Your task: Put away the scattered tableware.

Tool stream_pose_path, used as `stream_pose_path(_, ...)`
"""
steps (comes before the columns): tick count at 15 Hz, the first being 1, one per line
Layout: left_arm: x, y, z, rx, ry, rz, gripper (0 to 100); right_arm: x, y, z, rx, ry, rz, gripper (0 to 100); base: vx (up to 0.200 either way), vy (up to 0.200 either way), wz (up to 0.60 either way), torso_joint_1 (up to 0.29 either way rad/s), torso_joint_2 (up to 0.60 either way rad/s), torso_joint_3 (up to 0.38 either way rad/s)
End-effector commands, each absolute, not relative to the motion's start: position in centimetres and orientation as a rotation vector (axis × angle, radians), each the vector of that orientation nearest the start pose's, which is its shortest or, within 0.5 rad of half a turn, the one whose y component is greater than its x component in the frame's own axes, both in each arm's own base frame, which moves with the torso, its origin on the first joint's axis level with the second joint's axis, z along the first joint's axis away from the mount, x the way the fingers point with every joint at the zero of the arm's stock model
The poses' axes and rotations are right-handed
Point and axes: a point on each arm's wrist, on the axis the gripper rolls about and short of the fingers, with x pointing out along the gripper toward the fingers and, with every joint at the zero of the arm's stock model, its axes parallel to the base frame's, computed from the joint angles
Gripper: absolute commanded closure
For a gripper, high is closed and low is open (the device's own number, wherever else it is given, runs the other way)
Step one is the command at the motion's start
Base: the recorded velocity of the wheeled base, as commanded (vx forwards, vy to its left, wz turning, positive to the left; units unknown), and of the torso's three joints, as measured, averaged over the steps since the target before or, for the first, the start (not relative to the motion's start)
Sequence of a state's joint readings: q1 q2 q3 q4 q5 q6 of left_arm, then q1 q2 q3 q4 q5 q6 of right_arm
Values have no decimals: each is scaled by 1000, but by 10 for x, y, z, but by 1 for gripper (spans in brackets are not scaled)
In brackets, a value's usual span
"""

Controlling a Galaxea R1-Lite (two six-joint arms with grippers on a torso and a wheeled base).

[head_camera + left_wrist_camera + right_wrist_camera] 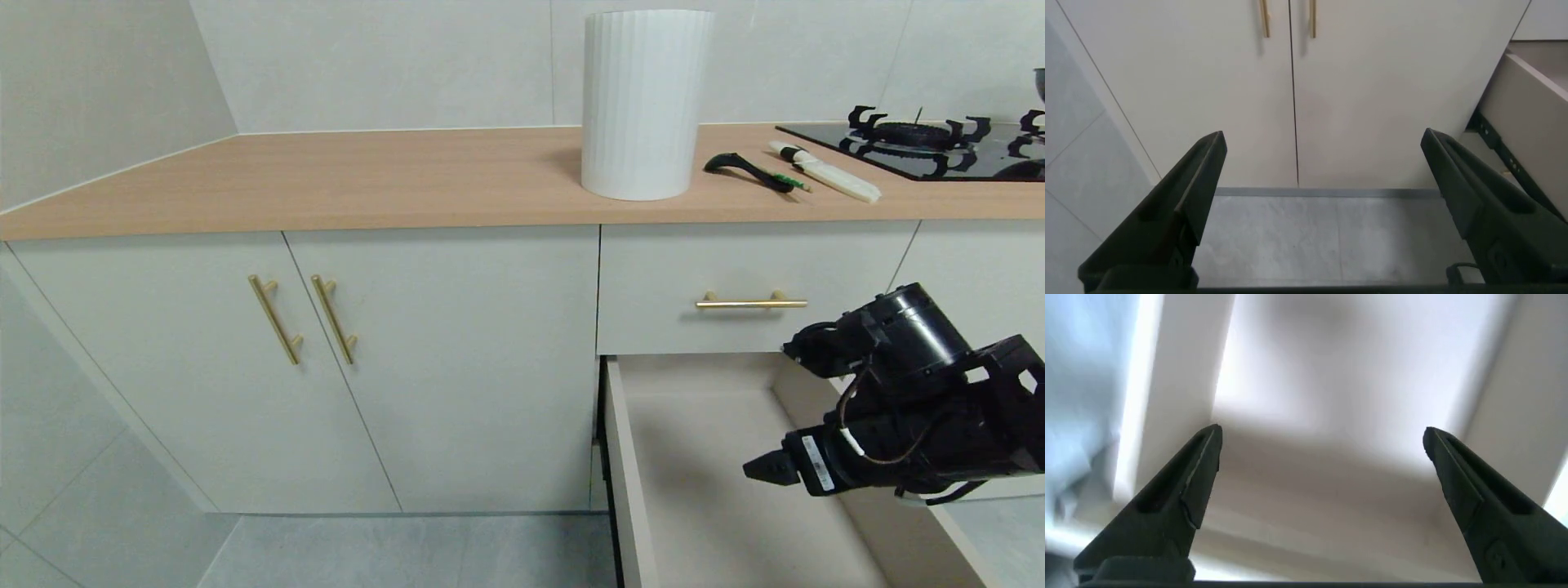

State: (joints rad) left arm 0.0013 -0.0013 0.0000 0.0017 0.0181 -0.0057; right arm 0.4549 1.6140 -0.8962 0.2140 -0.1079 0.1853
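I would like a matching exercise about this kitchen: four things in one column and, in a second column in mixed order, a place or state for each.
Things:
1. white container
2. lower drawer
3. gas stove
4. right gripper

Places or states:
A. pulled out
B. set in the counter at its right end
C. open and empty, at the pulled-out drawer
D. standing upright on the counter, left of the black utensil

Pairs: 1-D, 2-A, 3-B, 4-C

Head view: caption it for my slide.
Open right pincer over the pulled-out drawer; utensils lie on the counter.
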Motion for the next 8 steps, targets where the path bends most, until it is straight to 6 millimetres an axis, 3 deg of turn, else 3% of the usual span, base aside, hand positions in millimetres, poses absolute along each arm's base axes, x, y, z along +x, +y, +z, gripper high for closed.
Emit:
stream_pose_path(1,-23,0,75,-6,1,20,0,241,104,168,-42,838,210,0,0,0,0,0,0,0)
stream_pose_path(5,-23,0,75,-6,1,20,0,242,102,170,-30,804,209,0,0,0,0,0,0,0)
stream_pose_path(8,-23,0,75,-6,1,20,0,242,102,169,-31,807,208,0,0,0,0,69,-240,-237)
